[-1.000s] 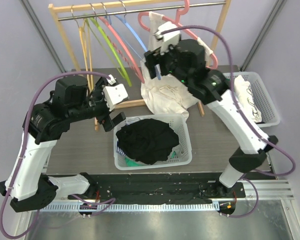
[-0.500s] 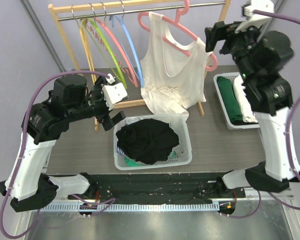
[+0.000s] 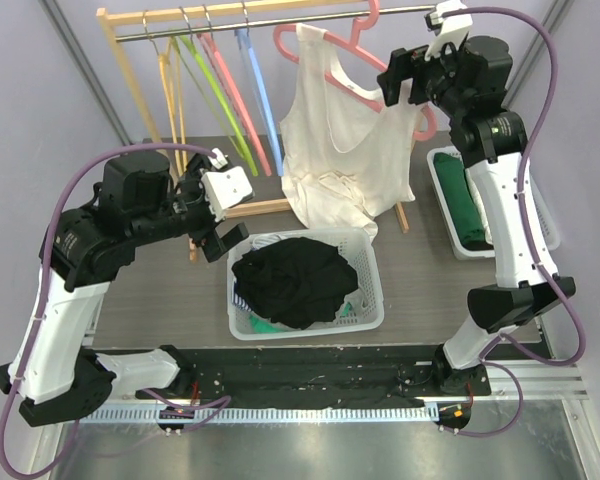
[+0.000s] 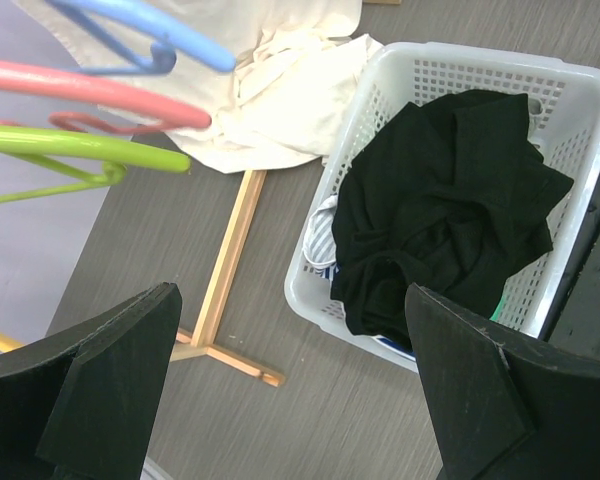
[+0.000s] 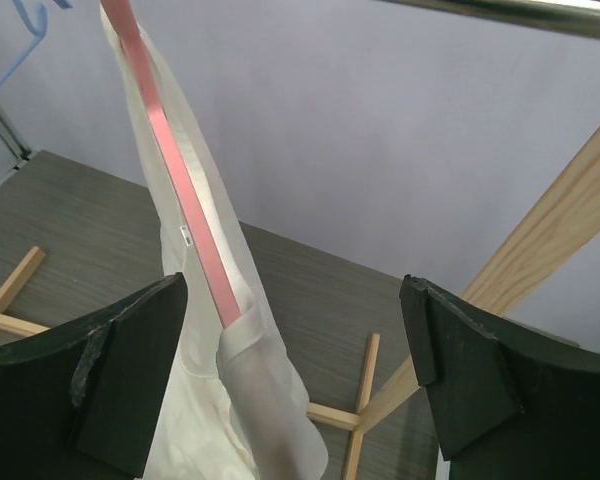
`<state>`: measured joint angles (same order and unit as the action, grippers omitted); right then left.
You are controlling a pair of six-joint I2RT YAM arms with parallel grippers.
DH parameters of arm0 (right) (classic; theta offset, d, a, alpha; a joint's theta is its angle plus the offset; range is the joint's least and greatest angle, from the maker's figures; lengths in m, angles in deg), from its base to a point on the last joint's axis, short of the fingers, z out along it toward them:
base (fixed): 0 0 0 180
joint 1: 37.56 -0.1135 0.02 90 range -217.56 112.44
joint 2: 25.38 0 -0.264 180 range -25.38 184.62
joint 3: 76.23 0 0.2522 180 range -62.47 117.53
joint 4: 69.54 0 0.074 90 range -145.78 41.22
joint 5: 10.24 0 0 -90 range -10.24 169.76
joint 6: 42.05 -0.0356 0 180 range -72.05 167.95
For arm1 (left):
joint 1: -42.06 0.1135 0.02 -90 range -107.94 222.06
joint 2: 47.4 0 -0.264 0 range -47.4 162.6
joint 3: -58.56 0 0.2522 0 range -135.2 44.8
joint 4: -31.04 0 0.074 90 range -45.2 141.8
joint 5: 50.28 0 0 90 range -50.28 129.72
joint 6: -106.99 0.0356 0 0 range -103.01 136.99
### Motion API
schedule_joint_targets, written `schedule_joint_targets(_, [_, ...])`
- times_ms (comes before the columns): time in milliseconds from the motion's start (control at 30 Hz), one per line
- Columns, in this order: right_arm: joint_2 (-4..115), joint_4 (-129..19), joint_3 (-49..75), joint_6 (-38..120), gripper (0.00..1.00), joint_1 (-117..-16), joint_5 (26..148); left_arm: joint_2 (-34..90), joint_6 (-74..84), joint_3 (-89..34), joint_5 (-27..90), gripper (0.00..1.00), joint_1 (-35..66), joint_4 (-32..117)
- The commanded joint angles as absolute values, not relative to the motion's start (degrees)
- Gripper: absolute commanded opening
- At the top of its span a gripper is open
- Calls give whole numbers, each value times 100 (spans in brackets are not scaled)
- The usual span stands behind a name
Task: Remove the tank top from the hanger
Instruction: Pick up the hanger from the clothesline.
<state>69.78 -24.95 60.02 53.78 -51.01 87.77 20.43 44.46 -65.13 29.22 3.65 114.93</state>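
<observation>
On grey wood-grain table (image 3: 420, 285): rack (image 4: 232, 255) with tank top (image 3: 345, 130); lilac walls (image 3: 40, 130).

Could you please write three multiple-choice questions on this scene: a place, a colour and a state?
1. Where does the black garment lie?
A) in the white basket
B) on a shelf
C) on a chair
2. What colour is the hanger carrying the tank top?
A) blue
B) pink
C) green
3. How is the right gripper?
A) shut on the hanger
B) open, holding nothing
C) shut on the tank top
Answers: 1 A, it fills the basket; 2 B, a pink bar runs under the strap; 3 B, its fingers stand wide apart, touching nothing.
</observation>
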Motion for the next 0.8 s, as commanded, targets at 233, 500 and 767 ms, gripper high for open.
schedule_joint_targets(233, [6726,-2792,5846,4980,68,-5057,10199,1975,4494,-6577,2971,100,462,11415])
schedule_joint_targets(500, [6735,-2722,5794,4577,19,-5074,10673,2001,4494,-6577,2979,100,488,11406])
schedule_joint_targets(767, [6778,-2626,6056,4593,6,-5223,10753,2001,4494,-6559,2962,100,532,11397])
